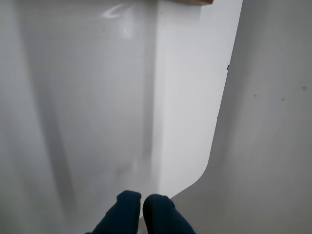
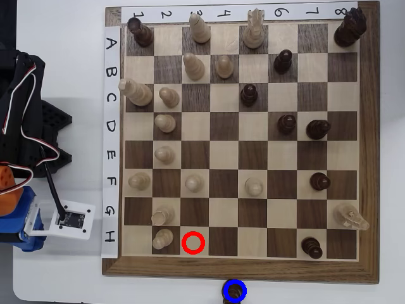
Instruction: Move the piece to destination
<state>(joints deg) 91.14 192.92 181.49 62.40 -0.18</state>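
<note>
The piece [image 2: 235, 291], a small dark-brown pawn, stands off the board just below its near edge in the overhead view, inside the blue ring of the destination [image 2: 225, 291]. A red ring [image 2: 193, 235] marks an empty light square in row H. My gripper [image 1: 142, 204] shows in the wrist view, at the bottom edge. Its two dark blue fingers [image 1: 126, 207] are pressed together with nothing between them, over a bare white surface. The arm [image 2: 22, 126] is folded up at the far left of the overhead view, well away from the piece.
The wooden chessboard [image 2: 114, 269] carries several pale and dark pieces, mostly in its upper and left parts. A white camera module [image 2: 71, 219] and cables [image 2: 38, 149] lie left of the board. A brown edge [image 1: 187, 2] shows at the top of the wrist view.
</note>
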